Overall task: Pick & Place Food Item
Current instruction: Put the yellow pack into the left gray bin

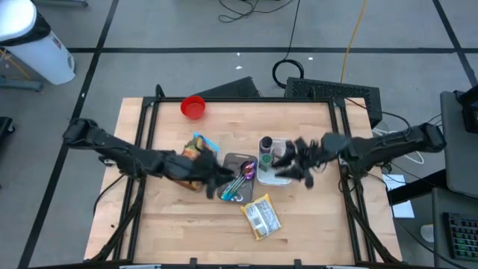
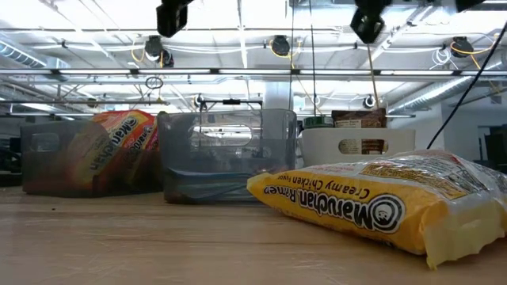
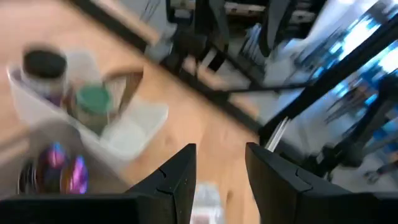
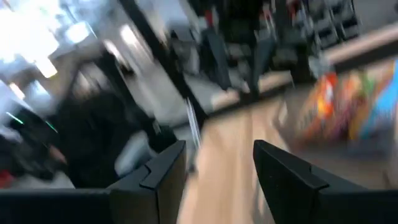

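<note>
Nearest the low camera lies the yellow ramen packet (image 2: 380, 207) on the wooden table (image 1: 299, 224), toward the front edge from both claws. Beside the left gripper (image 3: 221, 180), whose fingers stand spread with nothing between them, are an orange ramen packet (image 1: 198, 149) and a grey bin (image 1: 239, 179). Under the right gripper (image 4: 217, 177), likewise spread and empty, sits a white tray (image 3: 124, 134) of jars. A red cup (image 1: 193, 107) stands well behind the left claw
</note>
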